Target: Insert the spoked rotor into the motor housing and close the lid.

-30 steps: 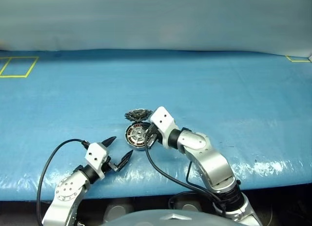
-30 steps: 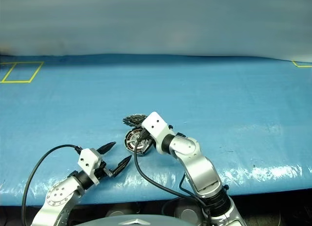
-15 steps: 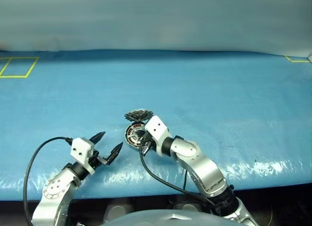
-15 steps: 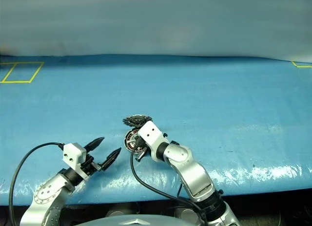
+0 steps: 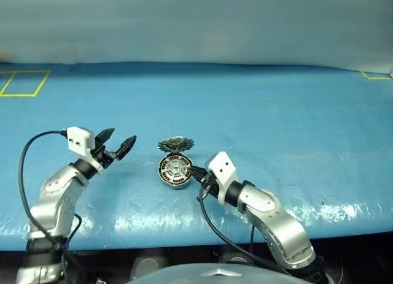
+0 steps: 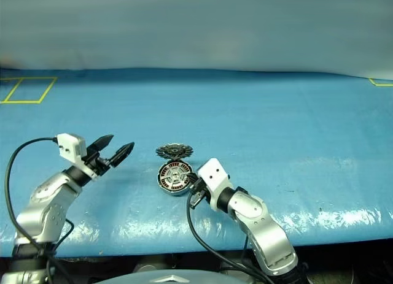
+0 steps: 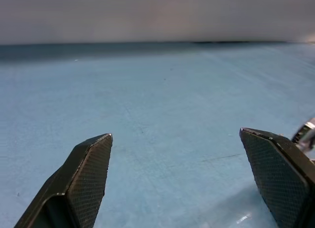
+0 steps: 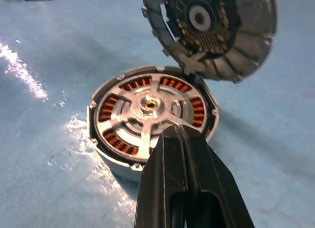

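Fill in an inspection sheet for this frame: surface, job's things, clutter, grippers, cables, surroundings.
Surface: blue table cover, glossy near the front edge.
Job's things: motor housing lies flat with copper-brown windings visible; spoked rotor sits inside it; lid stands open, joined at the housing's far edge.
Clutter: nothing seen.
Grippers: left gripper open, empty, raised to the left of the housing; right gripper shut, its tips at the housing's right rim, holding nothing.
Cables: black cable loops from the left wrist; another black cable hangs from the right wrist.
Surroundings: yellow tape outlines at the table's far corners; pale wall behind.
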You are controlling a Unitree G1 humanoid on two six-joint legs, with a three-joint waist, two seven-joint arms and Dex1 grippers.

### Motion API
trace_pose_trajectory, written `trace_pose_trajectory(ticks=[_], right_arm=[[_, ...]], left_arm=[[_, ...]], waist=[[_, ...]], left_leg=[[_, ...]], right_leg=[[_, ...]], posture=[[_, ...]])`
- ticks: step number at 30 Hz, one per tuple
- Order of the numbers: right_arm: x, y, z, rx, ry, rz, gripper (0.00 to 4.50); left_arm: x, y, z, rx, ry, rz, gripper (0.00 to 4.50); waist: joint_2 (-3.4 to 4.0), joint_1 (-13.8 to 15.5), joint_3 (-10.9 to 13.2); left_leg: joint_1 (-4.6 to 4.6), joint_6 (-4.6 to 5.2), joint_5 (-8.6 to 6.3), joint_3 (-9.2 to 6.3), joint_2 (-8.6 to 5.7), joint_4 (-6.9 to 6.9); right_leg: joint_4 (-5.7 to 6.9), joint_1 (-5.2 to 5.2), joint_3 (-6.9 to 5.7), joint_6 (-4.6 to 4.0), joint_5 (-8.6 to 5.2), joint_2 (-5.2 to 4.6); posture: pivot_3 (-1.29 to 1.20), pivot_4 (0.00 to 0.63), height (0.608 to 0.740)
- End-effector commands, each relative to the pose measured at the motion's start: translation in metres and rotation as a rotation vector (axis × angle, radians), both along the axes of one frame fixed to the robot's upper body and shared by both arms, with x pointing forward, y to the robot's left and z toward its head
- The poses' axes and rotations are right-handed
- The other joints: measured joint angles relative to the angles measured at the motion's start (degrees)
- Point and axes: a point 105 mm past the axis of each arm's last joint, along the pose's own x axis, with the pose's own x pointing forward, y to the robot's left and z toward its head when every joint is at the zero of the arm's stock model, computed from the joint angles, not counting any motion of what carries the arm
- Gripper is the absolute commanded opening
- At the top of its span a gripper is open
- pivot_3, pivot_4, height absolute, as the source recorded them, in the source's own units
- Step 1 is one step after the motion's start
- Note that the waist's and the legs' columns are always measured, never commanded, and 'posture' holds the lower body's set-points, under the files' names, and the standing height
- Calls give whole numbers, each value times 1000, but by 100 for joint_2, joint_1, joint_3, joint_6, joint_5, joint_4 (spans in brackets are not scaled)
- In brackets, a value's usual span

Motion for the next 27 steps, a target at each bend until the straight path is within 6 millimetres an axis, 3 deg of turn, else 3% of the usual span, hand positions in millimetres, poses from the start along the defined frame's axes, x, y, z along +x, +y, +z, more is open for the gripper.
trace_pose_trajectory(ticks=[1,6,11,12,17,20,27], right_arm=[[-1,-7,10,47,-53,-51,0],[-8,-15,7,72,-57,-95,0],[-12,-16,4,105,-71,-114,0],[-12,-15,4,115,-67,-119,0],[-12,-12,3,127,-63,-118,0],[-10,-11,4,123,-68,-123,0],[-11,-9,0,105,-57,-132,0]], left_arm=[[23,6,10,35,-25,11,3559],[59,-2,24,43,-54,-1,1889],[85,-34,30,68,-55,-135,172],[88,-42,30,71,-53,-174,33],[91,-82,35,50,-35,-411,33],[72,-109,36,3,46,-700,33],[43,-120,34,-15,257,-1012,33]], waist=[[-2,-16,-1],[-6,-12,-2],[-12,3,-5],[-12,0,-5],[-15,-26,-3],[-15,-60,-3],[-15,-94,-3]], left_leg=[[0,0,0,0,0,0],[0,-2,1,0,0,0],[-2,-3,2,1,-3,4],[-2,-2,2,2,-3,5],[-4,-2,2,3,-4,9],[-6,-2,2,4,-3,8],[-5,0,2,4,-3,10]], right_leg=[[1,0,1,4,3,0],[0,0,3,10,7,1],[-2,2,5,16,10,1],[-3,3,5,18,11,1],[-4,3,8,22,14,1],[-2,1,8,22,14,1],[1,2,10,22,14,3]], posture=[[0,150,740],[0,150,740],[0,150,740],[0,150,740],[0,150,740],[0,150,740],[0,150,740]])
